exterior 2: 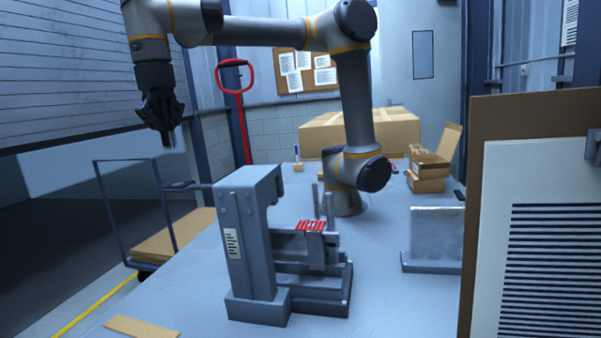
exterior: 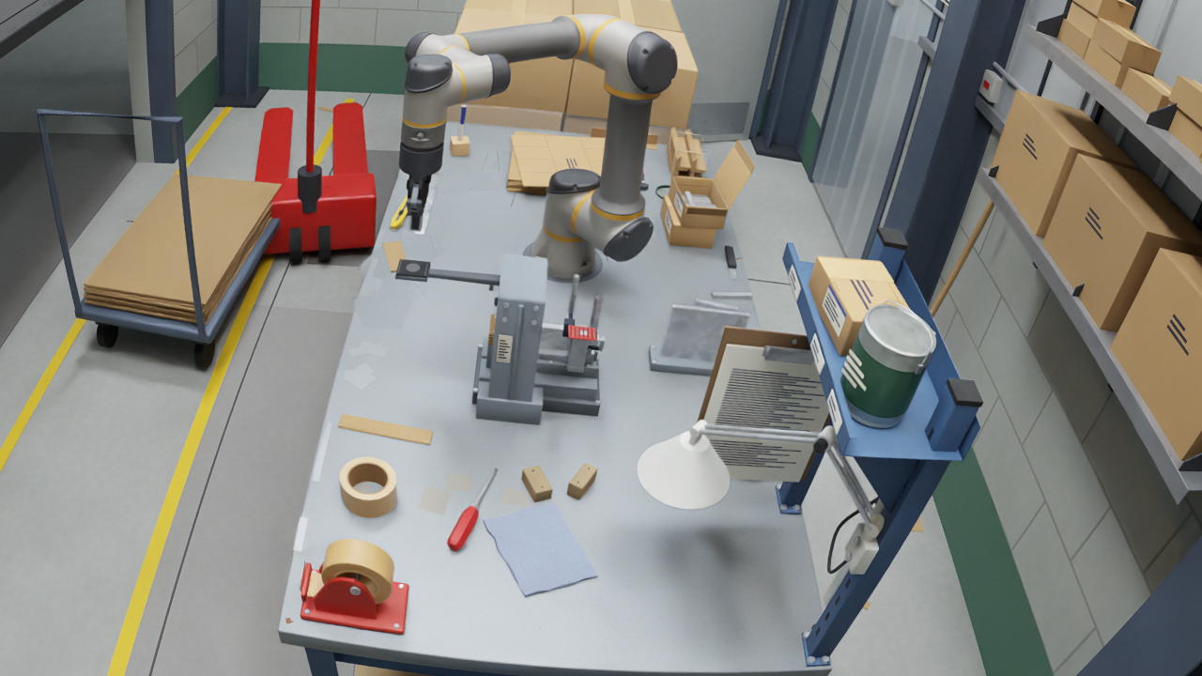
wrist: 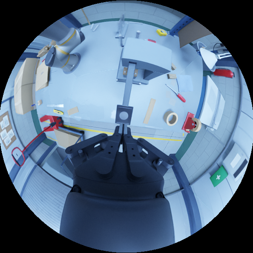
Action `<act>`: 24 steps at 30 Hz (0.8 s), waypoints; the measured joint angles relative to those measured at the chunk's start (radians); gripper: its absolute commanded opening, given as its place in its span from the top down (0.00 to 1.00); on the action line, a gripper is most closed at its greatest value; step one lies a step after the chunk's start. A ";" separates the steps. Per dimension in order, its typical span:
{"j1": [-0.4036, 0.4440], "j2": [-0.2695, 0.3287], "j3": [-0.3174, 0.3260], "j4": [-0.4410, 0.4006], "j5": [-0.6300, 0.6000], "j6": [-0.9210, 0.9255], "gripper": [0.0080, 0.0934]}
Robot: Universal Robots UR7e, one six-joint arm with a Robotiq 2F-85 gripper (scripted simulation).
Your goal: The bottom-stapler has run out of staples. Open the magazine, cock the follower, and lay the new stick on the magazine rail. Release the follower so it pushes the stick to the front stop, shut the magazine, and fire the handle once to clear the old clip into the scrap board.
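The stapler's handle pad (exterior: 413,270) (exterior 2: 177,184) (wrist: 124,115) is a dark square plate at the end of a long lever, near the table's left edge. High above it hangs my gripper (exterior: 417,213) (exterior 2: 167,139) (wrist: 122,132), closed and empty, pointing down. The grey stapler column (exterior: 521,324) (exterior 2: 249,230) (wrist: 144,57) stands mid-table on its base. A red ribbed part (exterior: 582,332) (exterior 2: 310,226) sits on the magazine to the right of the column, beside two upright pins. The magazine's rail is hidden from me.
The table's left edge lies just beyond the handle pad. A yellow utility knife (exterior: 398,214) (wrist: 57,111) lies near it. A cardboard strip (exterior: 385,429), tape roll (exterior: 368,485), tape dispenser (exterior: 356,586), screwdriver (exterior: 467,515) and cloth (exterior: 539,546) fill the near end. A metal plate stand (exterior: 699,336) sits right.
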 measured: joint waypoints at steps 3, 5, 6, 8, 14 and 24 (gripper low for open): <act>0.000 0.000 0.004 -0.005 0.000 0.000 1.00; -0.001 0.000 0.010 -0.011 0.000 -0.001 1.00; -0.001 0.000 0.014 -0.015 0.000 -0.001 1.00; -0.001 0.000 0.024 -0.024 0.000 -0.001 1.00; -0.002 0.000 0.065 -0.065 0.000 -0.001 1.00; -0.002 0.005 0.142 -0.146 0.000 -0.001 1.00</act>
